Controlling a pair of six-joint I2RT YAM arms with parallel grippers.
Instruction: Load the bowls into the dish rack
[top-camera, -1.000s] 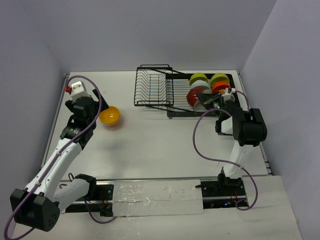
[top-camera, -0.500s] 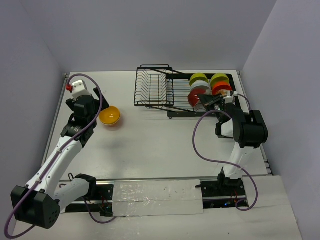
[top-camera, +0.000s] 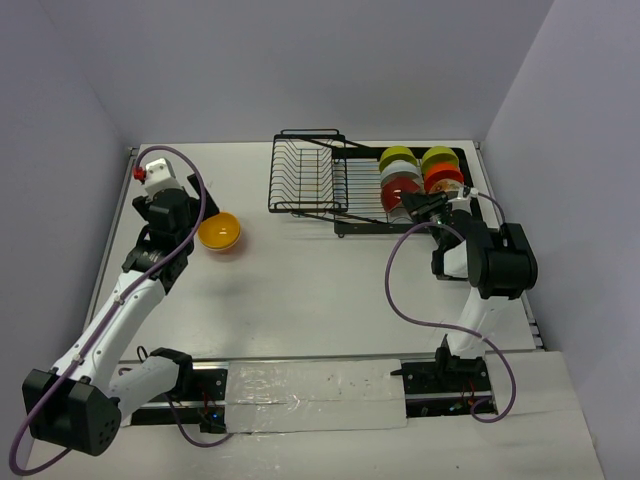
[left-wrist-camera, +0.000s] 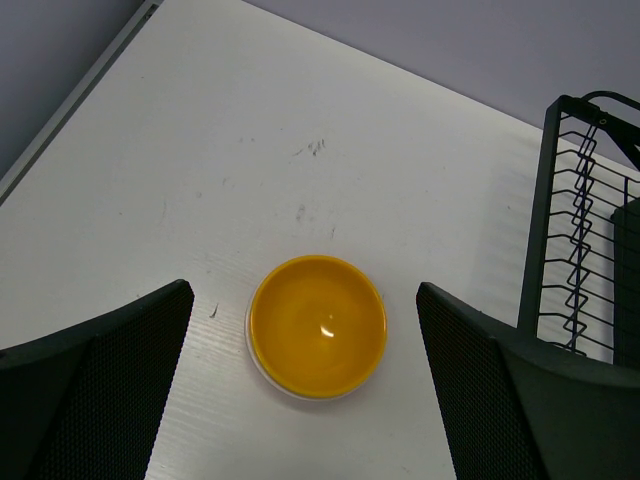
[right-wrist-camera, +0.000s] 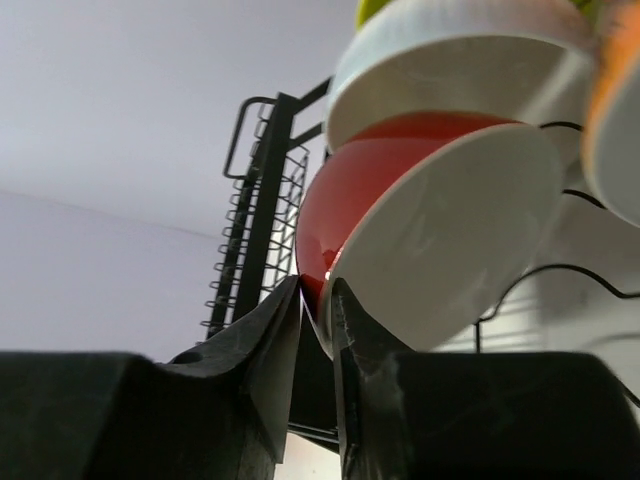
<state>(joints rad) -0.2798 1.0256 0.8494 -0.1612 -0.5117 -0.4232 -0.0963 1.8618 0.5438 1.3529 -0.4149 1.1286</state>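
A yellow-orange bowl (top-camera: 219, 232) sits upright on the white table at the left, also in the left wrist view (left-wrist-camera: 318, 325). My left gripper (top-camera: 172, 215) hangs above it, open and empty (left-wrist-camera: 303, 295), one finger on each side of the bowl. My right gripper (top-camera: 415, 203) is opening at the rim of a red bowl with a white inside (right-wrist-camera: 450, 230). It is letting go of that bowl (top-camera: 402, 188) on edge among the prongs of the black dish rack (top-camera: 310, 180). Several more bowls stand in the rack, lime-green (top-camera: 397, 157), white (right-wrist-camera: 440, 50) and orange (top-camera: 441, 175).
The rack's taller ribbed basket (top-camera: 300, 175) stands at the left end of the rack, and its edge shows in the left wrist view (left-wrist-camera: 585, 230). Grey walls close in the table on three sides. Purple cables loop off both arms.
My right gripper has shifted the red bowl a little to the right, closer against the bowls in the rack. My left wrist has hardly moved; the yellow-orange bowl has not moved.
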